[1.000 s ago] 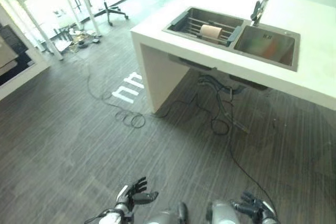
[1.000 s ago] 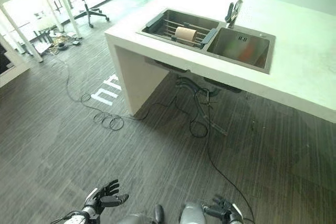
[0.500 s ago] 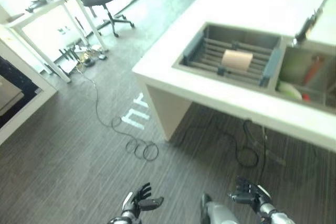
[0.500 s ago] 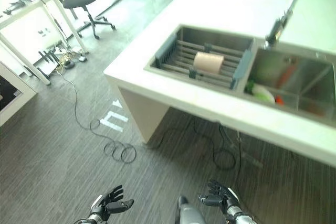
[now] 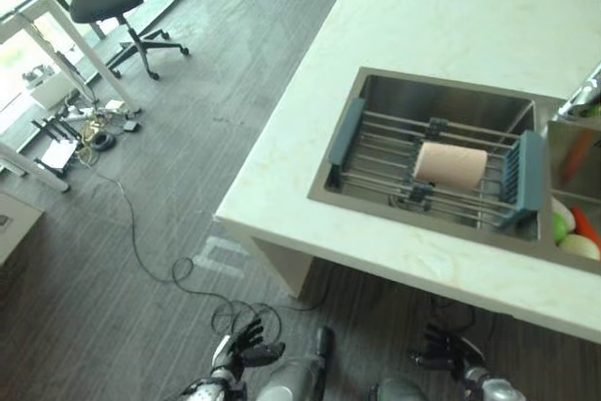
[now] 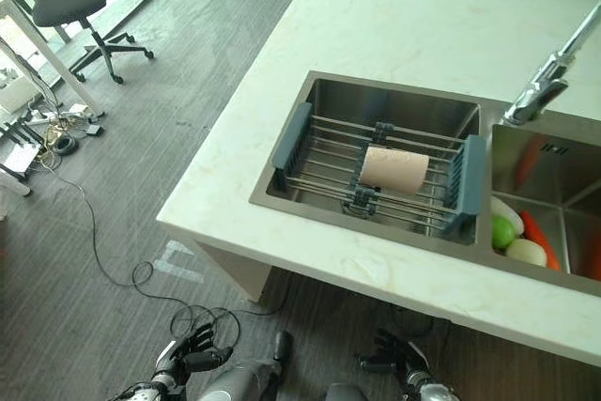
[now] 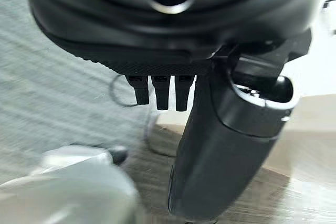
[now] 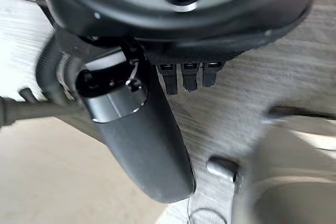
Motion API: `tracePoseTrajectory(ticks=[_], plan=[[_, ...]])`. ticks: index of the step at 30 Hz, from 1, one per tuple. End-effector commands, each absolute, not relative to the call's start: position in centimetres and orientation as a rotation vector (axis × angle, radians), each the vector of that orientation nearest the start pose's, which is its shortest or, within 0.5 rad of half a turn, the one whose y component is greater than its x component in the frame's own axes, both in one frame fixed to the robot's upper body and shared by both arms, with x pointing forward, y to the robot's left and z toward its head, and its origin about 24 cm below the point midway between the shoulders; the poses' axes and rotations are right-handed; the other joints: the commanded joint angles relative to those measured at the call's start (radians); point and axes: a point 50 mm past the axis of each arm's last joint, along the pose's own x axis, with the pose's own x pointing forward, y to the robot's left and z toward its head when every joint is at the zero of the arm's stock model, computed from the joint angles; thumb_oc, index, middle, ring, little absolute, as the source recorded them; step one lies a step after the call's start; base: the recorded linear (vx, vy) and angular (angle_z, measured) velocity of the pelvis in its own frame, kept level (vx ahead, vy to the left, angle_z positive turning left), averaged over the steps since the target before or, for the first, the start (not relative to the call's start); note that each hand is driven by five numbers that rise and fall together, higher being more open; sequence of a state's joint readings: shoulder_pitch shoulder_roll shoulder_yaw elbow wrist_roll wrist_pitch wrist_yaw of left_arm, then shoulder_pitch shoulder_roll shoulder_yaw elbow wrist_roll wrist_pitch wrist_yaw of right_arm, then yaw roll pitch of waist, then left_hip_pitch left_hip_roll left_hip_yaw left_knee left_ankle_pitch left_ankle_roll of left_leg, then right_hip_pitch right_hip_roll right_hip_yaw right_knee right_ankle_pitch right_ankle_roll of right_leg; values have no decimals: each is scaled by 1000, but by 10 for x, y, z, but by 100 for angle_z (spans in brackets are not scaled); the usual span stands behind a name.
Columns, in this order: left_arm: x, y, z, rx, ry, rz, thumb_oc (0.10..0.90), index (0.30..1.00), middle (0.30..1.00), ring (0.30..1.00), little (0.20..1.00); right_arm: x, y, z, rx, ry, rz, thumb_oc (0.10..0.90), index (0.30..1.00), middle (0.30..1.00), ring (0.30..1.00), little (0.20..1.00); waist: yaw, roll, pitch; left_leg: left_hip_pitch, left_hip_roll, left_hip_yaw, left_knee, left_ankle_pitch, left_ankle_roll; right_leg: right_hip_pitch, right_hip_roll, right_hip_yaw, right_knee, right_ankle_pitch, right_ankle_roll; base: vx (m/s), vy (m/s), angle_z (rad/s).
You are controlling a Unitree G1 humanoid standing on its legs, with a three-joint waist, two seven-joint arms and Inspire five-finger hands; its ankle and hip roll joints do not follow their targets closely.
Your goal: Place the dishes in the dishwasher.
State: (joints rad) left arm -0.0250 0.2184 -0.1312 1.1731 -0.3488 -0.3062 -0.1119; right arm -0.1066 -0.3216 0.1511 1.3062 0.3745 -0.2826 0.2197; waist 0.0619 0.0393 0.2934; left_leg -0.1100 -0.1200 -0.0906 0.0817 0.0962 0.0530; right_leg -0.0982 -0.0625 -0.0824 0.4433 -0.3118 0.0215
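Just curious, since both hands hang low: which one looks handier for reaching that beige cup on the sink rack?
Probably the right hand: it hangs below the rack holding the cup. The left hand sits further left.

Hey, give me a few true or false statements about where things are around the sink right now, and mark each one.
1. A tan cup lies on its side on the wire rack in the sink's left basin. True.
2. The left hand is holding the cup. False: it hangs low over the floor, fingers relaxed and holding nothing.
3. Green, white and orange produce sits in the right basin. True.
4. The faucet stands at the counter's left edge. False: it rises behind the divider between the basins.
5. The right hand rests on the countertop. False: it is down near the floor, open.
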Motion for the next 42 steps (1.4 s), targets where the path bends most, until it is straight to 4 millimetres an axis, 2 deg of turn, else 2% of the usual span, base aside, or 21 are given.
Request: tracePoseTrajectory(ticks=[1, 9, 11, 12, 13, 14, 15, 16, 19, 20, 22, 26, 28, 29, 30, 31, 33, 35, 38, 40, 42], plan=[[117, 216, -148, -60, 870, 123, 800, 900, 900, 900, 900, 152, -281, -119, -18, 791, -147, 800, 900, 900, 900, 900, 8, 8, -40, -64, 50, -1, 218, -253, -54, 22, 6, -32, -143, 96, 38, 67, 62, -3], [110, 222, -152, -54, 929, 138, 800, 900, 900, 900, 900, 151, -272, -123, 32, 780, -152, 800, 900, 900, 900, 900, -7, -12, -41, -44, 44, 43, 218, -307, -16, -1, -8, -37, -143, 112, 52, 25, 52, -13], [106, 222, -154, -66, 954, 149, 800, 900, 900, 900, 900, 152, -270, -124, 31, 783, -152, 800, 900, 900, 900, 900, -2, -16, -46, -39, 44, 55, 218, -315, -12, 3, -17, -51, -143, 112, 55, 21, 63, -29], [99, 222, -156, -82, 978, 173, 800, 900, 900, 900, 900, 155, -267, -123, 24, 781, -144, 800, 900, 900, 900, 900, 10, -12, -49, -31, 56, 76, 218, -320, -6, 28, -22, -93, -143, 115, 54, 47, 92, -50], [97, 222, -157, -84, 990, 182, 800, 900, 900, 900, 900, 156, -266, -123, 22, 781, -139, 800, 900, 900, 900, 900, 10, -5, -47, -21, 61, 78, 218, -326, 2, 45, -16, -108, -143, 143, 59, 90, 119, -60], [95, 224, -158, -71, 1010, 198, 800, 900, 900, 900, 900, 159, -264, -123, 28, 780, -138, 800, 900, 900, 900, 900, -1, 11, -33, -3, 70, 67, 218, -335, 21, 44, -9, -112, -106, 215, 76, 64, 61, -76], [95, 226, -158, -66, 1022, 223, 800, 900, 900, 900, 900, 159, -265, -123, 47, 780, -151, 800, 900, 900, 900, 900, -13, 14, -15, 7, 64, 57, 218, -340, 37, -11, -21, -89, -15, 240, 87, 38, 7, -90], [94, 228, -158, -70, 1030, 243, 800, 900, 900, 900, 900, 157, -265, -123, 66, 782, -167, 800, 900, 900, 900, 900, -20, 14, -9, 11, 62, 55, 218, -342, 39, -29, -34, -85, -11, 253, 88, 5, -58, -62], [93, 239, -157, -93, 1045, 306, 800, 900, 900, 900, 900, 151, -267, -127, 94, 812, -188, 800, 900, 900, 900, 900, -33, 7, -2, 34, 63, 74, 218, -355, 19, -45, -121, -91, -143, 289, 103, 65, -239, -6], [92, 241, -157, -102, 1041, 323, 800, 900, 900, 900, 900, 150, -266, -128, 93, 821, -186, 800, 900, 900, 900, 900, -33, 2, -1, 40, 63, 78, 218, -360, 15, -60, -139, -86, -143, 287, 108, 149, -374, -14], [89, 249, -155, -198, 996, 468, 800, 900, 900, 900, 900, 143, -263, -133, 98, 871, -163, 800, 900, 900, 900, 900, -18, -17, -24, 48, 109, 105, 218, -366, -29, -76, -185, -89, -143, 221, 139, 247, -573, -20], [92, 248, -153, -215, 949, 493, 800, 900, 900, 900, 900, 145, -266, -130, 113, 854, -160, 800, 900, 900, 900, 900, -15, -22, -53, 53, 165, 135, 218, -356, -75, -60, -177, -108, -143, 171, 122, 147, -301, -1], [95, 244, -153, -222, 922, 494, 800, 900, 900, 900, 900, 146, -271, -128, 107, 850, -164, 800, 900, 900, 900, 900, -20, -23, -55, 61, 170, 141, 218, -341, -90, -57, -172, -101, -143, 159, 105, 103, -179, 17], [102, 241, -151, -249, 890, 485, 800, 900, 900, 900, 900, 150, -277, -124, 84, 837, -161, 800, 900, 900, 900, 900, -8, -38, -30, 51, 146, 125, 218, -243, -106, -48, -175, -68, -143, 143, 84, 58, -161, 14], [106, 240, -150, -254, 880, 474, 800, 900, 900, 900, 900, 152, -279, -123, 78, 830, -166, 800, 900, 900, 900, 900, -2, -40, -19, 34, 135, 124, 218, -217, -109, -47, -174, -61, -143, 138, 76, 19, -118, 3], [109, 239, -149, -255, 873, 461, 800, 900, 900, 900, 900, 153, -281, -122, 78, 822, -176, 800, 900, 900, 900, 900, 1, -36, -13, 17, 133, 123, 218, -214, -109, -48, -171, -62, -143, 137, 74, -41, 28, -1], [113, 236, -149, -251, 876, 420, 800, 900, 900, 900, 900, 153, -286, -120, 91, 811, -210, 800, 900, 900, 900, 900, 1, -9, -5, -34, 136, 118, 218, -229, -110, -49, -156, -73, -143, 137, 75, -13, 103, 3], [113, 234, -150, -247, 898, 409, 800, 900, 900, 900, 900, 152, -289, -119, 106, 810, -233, 800, 900, 900, 900, 900, -4, 3, -5, -50, 156, 120, 218, -233, -115, -47, -154, -82, -143, 132, 77, 27, 124, 11], [106, 230, -154, -279, 932, 467, 800, 900, 900, 900, 900, 148, -288, -122, 133, 830, -253, 800, 900, 900, 900, 900, -16, 18, -18, -53, 159, 86, 218, -270, -110, -53, -151, -81, -143, 134, 85, 65, 212, 4], [106, 230, -154, -279, 932, 467, 800, 900, 900, 900, 900, 148, -288, -122, 133, 830, -253, 800, 900, 900, 900, 900, -15, 18, -18, -53, 159, 86, 218, -270, -110, -53, -151, -81, -143, 134, 85, 44, 91, -18], [103, 253, -146, -231, 846, 572, 800, 900, 900, 900, 900, 135, -288, -126, 111, 856, -245, 800, 900, 900, 900, 900, -27, 28, -35, -39, 166, 86, 218, -301, -104, -47, -158, -95, -143, 129, 92, 78, 131, -15]])
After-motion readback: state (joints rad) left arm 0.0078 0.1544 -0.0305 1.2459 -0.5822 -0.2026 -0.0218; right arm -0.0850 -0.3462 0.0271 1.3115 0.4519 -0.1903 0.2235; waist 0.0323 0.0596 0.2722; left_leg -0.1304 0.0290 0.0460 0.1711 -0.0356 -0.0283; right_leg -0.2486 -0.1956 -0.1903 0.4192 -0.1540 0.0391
